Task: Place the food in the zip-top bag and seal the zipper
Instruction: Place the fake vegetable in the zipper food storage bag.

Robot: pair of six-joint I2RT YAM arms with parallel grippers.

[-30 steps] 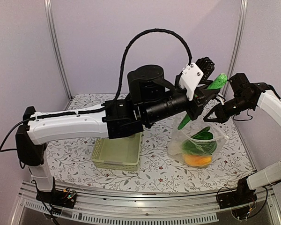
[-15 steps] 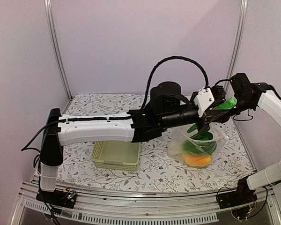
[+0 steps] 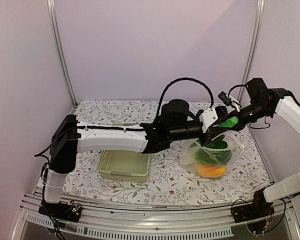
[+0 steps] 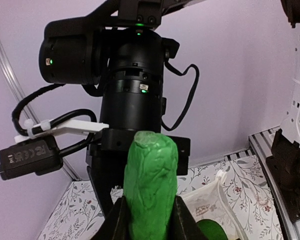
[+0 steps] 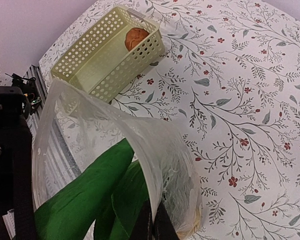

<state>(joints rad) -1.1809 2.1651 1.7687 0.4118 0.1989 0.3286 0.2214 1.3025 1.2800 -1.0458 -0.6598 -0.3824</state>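
- Bag first, from overhead: the zip-top bag (image 3: 225,159) stands open-mouthed on the flowered tablecloth (image 3: 115,112), to the right of the pale green basket (image 3: 125,165). An orange piece (image 3: 210,171) lies at its bottom, with green pieces (image 3: 210,156) on top of it.
- Same view: my left gripper (image 3: 221,124) reaches right across the table and pinches a long green toy vegetable (image 3: 229,121), tilted, just above the bag's mouth. My right gripper (image 3: 238,116) hangs close beside it at the bag's far rim; from up here I cannot tell how its jaws stand.
- Left wrist view: my dark fingers (image 4: 182,222) clamp the green toy vegetable (image 4: 150,185) from both sides. Its rounded tip points at the black wrist of my right arm (image 4: 135,100). The bag's pale rim (image 4: 215,192) shows low on the right, with a bit of green inside it.
- Right wrist view: my right gripper (image 5: 152,225) is pressed together on a fold of the zip-top bag (image 5: 115,140), holding the clear wall up and the mouth wide. Green pieces (image 5: 85,195) lie inside, right against the plastic.
- Farther off in this view, the basket (image 5: 97,65) sits well apart from the bag, with a reddish-brown piece (image 5: 136,37) in one corner.
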